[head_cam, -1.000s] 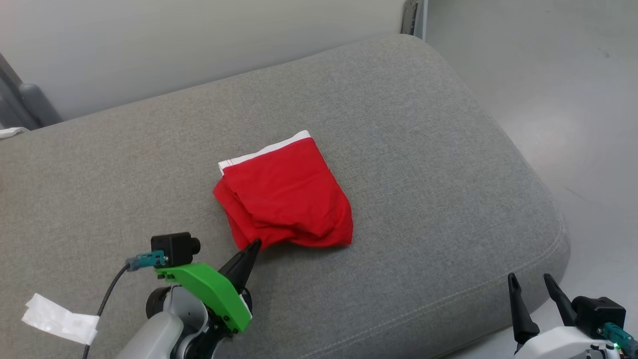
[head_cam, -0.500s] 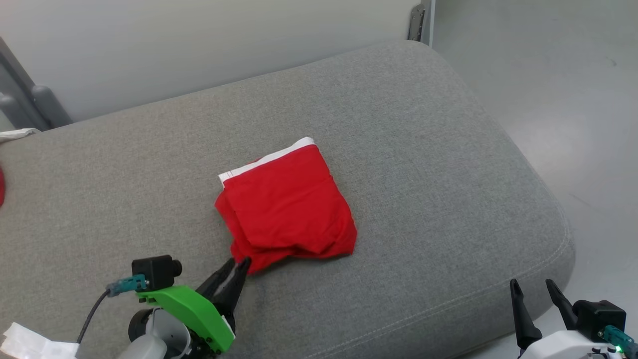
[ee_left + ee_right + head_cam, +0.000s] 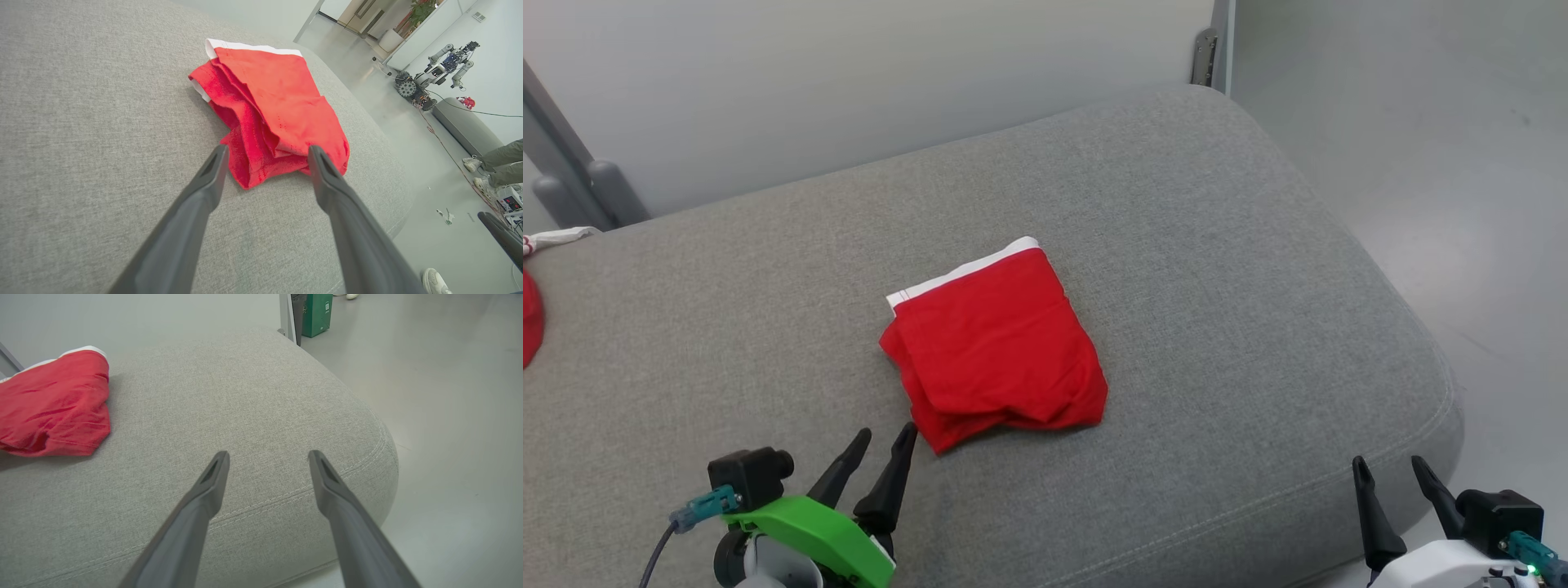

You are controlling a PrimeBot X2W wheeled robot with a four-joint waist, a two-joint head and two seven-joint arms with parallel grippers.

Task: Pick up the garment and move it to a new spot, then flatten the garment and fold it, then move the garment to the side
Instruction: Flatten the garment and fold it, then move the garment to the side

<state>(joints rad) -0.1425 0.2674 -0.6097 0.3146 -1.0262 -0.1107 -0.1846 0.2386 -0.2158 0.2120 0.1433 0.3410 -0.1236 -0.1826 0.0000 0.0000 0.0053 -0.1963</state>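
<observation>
The garment (image 3: 996, 347) is red with a white waistband, folded into a rough square in the middle of the grey cushion (image 3: 1217, 269). In the left wrist view the garment (image 3: 278, 110) lies just beyond the fingertips, its near corner between them but untouched. My left gripper (image 3: 886, 437) stands open just short of that near corner, holding nothing. At the cushion's front right corner my right gripper (image 3: 1388, 467) is open and empty, well away from the cloth. The right wrist view has the garment (image 3: 57, 404) at far left and my right gripper (image 3: 267, 455) above bare cushion.
Another red cloth (image 3: 529, 318) peeks in at the cushion's left edge. A wall runs behind the cushion; pale floor (image 3: 1462, 163) lies to the right. The left wrist view has a small robot (image 3: 433, 73), cables and a person's legs (image 3: 494, 163) on the floor.
My left gripper let go of the garment's near corner, opened and drew back toward me. The head camera shifted, so the scene sits lower. The right gripper stayed put.
</observation>
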